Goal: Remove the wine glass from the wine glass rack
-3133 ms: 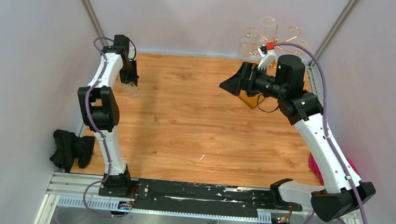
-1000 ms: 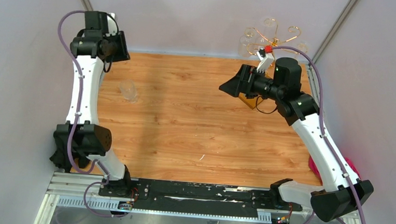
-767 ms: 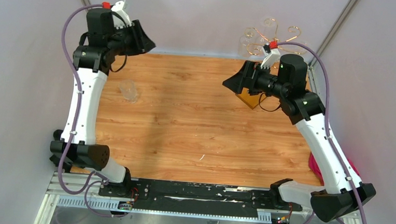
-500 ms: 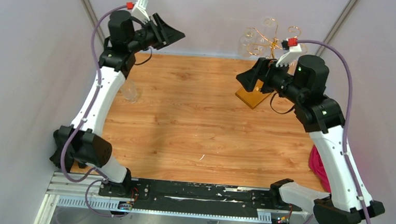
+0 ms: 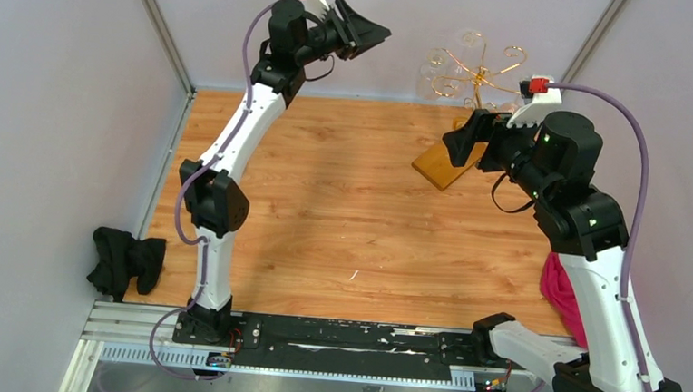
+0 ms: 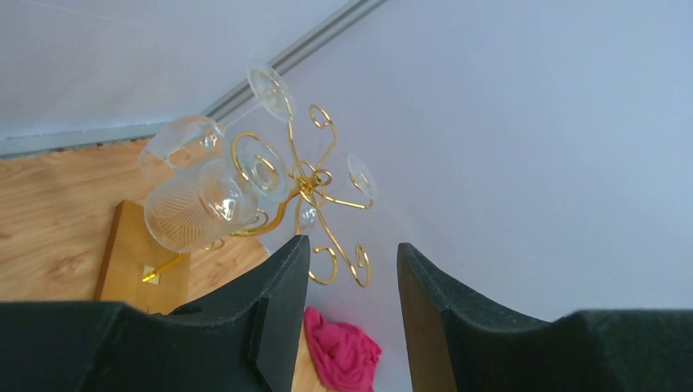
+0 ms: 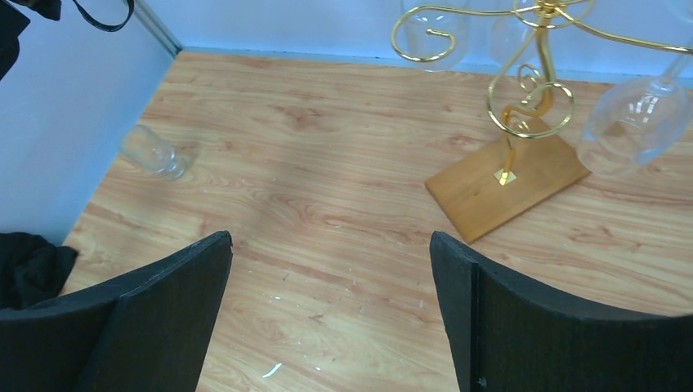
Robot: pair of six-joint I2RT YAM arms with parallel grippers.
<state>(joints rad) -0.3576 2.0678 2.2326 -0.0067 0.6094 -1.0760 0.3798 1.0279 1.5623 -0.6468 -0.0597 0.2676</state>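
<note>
Counter (image 5: 323,222): wood-grain surface below both pincers. A glass let go at rack height would likely land hard on it and break.

Wine glass rack (image 5: 478,72): gold wire tree on an amber base, ahead of the left pincer (image 6: 351,249) and ahead and to the right of the right pincer (image 7: 331,241). Nothing steadies the base, so a sideways pull on a snagged foot could tilt or drag the whole stand.

Left pincer: raised to the level of the curled arms and well apart from them. Its fingers are spread with an empty gap between them. That gap looks better suited to a stem than a bowl, so closing on the bowl may shove the glass instead of gripping it.

Right pincer: lower, but still high above the base, with fingers spread wide and holding nothing. If both arms close in on the rack together, they could collide.

Wine glass (image 6: 192,214): ribbed bowl, hanging bowl-down from a curl, ahead of the left pincer and left of its gap, not yet touched. The foot probably has to slide out along the curl's open end. Lifting or pulling across the wire would jam it, and the smooth glass may slip.

Neighbouring glasses (image 6: 184,139): they hang just beside it and could be knocked as it swings.

Loose glass (image 7: 155,151): stands upright on the counter, far ahead and left of the right pincer. It may tip over if nudged.
</note>
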